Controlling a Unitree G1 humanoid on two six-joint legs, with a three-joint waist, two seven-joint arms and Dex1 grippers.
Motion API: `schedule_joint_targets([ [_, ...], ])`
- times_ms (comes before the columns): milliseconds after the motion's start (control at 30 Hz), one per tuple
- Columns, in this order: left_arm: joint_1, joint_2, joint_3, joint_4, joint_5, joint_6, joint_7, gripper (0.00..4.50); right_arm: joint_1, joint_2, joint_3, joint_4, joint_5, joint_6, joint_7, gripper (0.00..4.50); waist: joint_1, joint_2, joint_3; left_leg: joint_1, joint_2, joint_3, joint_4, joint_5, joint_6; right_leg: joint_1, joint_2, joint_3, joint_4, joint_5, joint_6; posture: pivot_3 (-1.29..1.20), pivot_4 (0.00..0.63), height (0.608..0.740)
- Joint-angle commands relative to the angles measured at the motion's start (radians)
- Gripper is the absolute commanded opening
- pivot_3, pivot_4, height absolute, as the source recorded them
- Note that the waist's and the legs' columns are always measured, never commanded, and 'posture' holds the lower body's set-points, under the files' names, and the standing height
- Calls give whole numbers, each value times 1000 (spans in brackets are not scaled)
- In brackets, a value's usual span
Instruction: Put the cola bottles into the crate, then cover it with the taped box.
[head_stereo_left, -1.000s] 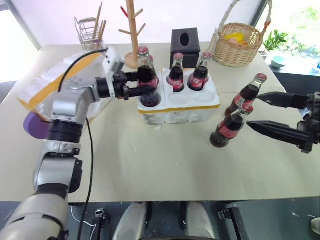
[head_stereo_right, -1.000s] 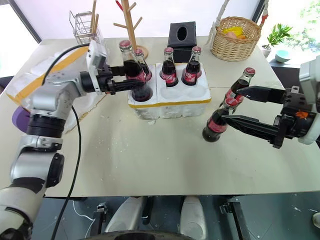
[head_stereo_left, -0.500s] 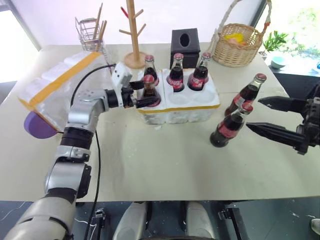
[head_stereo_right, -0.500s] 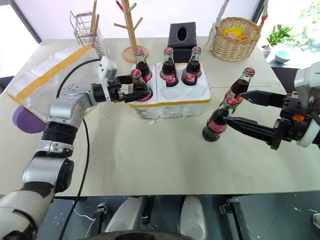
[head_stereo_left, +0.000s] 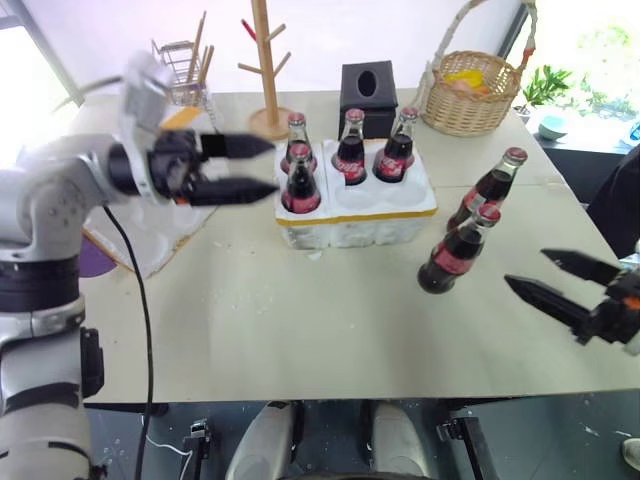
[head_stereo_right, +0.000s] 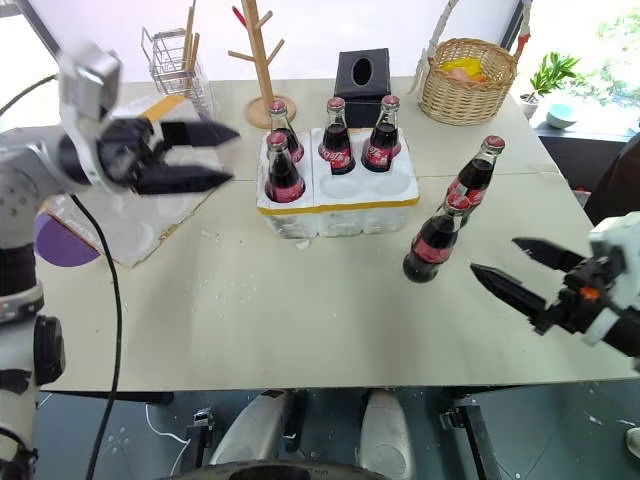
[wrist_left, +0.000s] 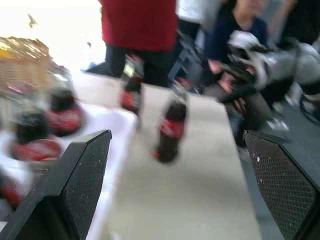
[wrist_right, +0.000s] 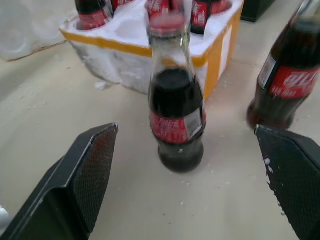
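The low white styrofoam crate (head_stereo_left: 357, 205), granular in surface with one yellow tape band along its front wall, sits at the centre of the matte beige tabletop (head_stereo_left: 300, 320). Four small glass cola bottles (head_stereo_left: 349, 150) with dark contents, red labels and red-and-silver caps stand upright in its round wells: three along the far row and one in the near well at the crate's 9 o'clock end; the other two near wells show bare foam. Two more cola bottles stand loose on the table at 3 o'clock of the crate, one (head_stereo_left: 454, 251) nearer the front edge, one (head_stereo_left: 492, 186) just behind it, close together. The left gripper (head_stereo_left: 255, 167), with tapered black fingers, hangs at 9 o'clock of the crate, jaws spread wide and holding nothing. The right gripper (head_stereo_left: 545, 279) sits at 4 o'clock of the loose pair, apart from them, jaws equally wide and empty. The taped box (head_stereo_right: 135, 210), white foam with yellow tape, lies at 9 o'clock, partly behind the left arm. A woven wicker basket (head_stereo_left: 470, 88) stands at 1 o'clock.
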Motion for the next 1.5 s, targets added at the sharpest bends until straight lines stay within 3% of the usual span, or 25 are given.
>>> schedule_joint_targets([
  [33, 39, 13, -43, -69, 31, -57, -9, 4440, -30, 57, 116, -5, -88, -91, -66, 4500, 0, 0, 0, 1, 1, 0, 0, -1, -2, 2, 1, 0, -2, -1, 1, 0, 150, 734],
  [267, 48, -14, -54, -92, 14, -58, 31, 4440, -121, 134, 308, 134, -208, -194, -93, 4500, 3, 0, 0, 1, 0, 0, -1, 1, 1, 1, 0, 0, -3, 1, -1, 0, 150, 734],
  [667, 47, -14, -54, -88, 18, -69, 51, 4440, -292, 169, 441, 312, -256, -257, -74, 4500, 2, 0, 0, 1, 0, 0, -2, 1, 2, 1, 1, -1, -2, 1, 0, 0, 150, 734],
  [733, 54, -13, -52, -86, 22, -74, 58, 4500, -308, 171, 439, 319, -253, -263, -72, 3982, 3, 0, 1, 1, 0, -1, -2, 1, 2, 1, 1, -1, -2, 1, 0, 0, 150, 734],
  [833, 76, -10, -32, -90, 23, -78, 83, 4500, -327, 142, 396, 270, -188, -234, -50, 2800, 3, 0, 1, 0, 0, -1, -2, 1, 2, 0, 1, -1, -2, 2, 1, 0, 150, 734],
  [900, 92, -7, -13, -97, 15, -76, 102, 4500, -356, 109, 365, 236, -132, -201, -31, 2829, 3, 1, 1, 0, 0, -1, -3, 1, 2, 0, 1, -1, -2, 2, 3, 0, 150, 734],
  [1033, 145, 11, 49, -134, -20, -58, 141, 4500, -586, -1, 370, 237, -4, -117, 26, 2829, -9, 8, 8, -1, -1, 1, -2, 1, 2, -3, 0, 2, -2, 2, 2, 0, 150, 734],
  [1133, 169, 20, 75, -153, -37, -53, 164, 4500, -778, -16, 429, 304, 21, -80, 39, 2829, -23, 8, 9, -2, 1, 2, -3, 1, 2, -6, 2, 3, 0, 3, 2, 0, 150, 734],
  [1300, 184, 20, 86, -172, -40, -67, 196, 4500, -1117, 121, 635, 548, -124, -133, 48, 2829, -25, 5, 9, -2, 7, 1, -4, 1, 1, -6, 10, 4, -2, 4, -1, 0, 150, 734],
  [1500, 174, 22, 84, -203, -60, -55, 223, 4500, -1210, 255, 785, 780, -323, -271, 81, 2829, -18, 4, 10, -10, 10, 3, -3, 3, -3, -16, 14, 7, 1, 6, -4, 0, 150, 734],
])
